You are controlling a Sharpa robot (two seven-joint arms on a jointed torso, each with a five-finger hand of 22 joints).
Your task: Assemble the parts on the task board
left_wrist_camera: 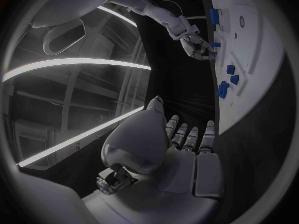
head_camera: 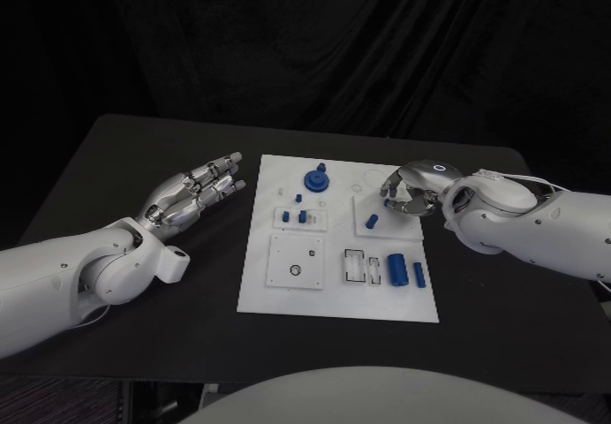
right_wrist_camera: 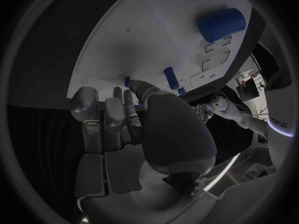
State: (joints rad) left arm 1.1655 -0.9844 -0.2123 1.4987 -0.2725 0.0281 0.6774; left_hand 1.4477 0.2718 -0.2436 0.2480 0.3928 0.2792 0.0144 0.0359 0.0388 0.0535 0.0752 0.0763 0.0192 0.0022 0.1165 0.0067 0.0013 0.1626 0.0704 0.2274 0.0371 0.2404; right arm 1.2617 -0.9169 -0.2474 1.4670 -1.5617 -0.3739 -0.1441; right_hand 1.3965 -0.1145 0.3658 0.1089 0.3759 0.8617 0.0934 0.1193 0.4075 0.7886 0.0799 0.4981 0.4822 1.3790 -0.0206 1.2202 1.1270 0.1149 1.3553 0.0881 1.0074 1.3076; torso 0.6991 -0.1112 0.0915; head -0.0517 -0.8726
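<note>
The white task board lies in the middle of the table. On it stand a round blue stacked part, two small blue pegs, a small blue part, a blue cylinder and a blue bar. My left hand hovers just left of the board with its fingers stretched out and apart, holding nothing. My right hand hangs over the board's far right corner, fingers curved with a gap to the thumb. I see no part in it. The small blue part sits just beside its fingertips.
The black table runs wide to the left of the board and narrower to its right. A square insert with a round hole and slotted recesses lie on the board's near half.
</note>
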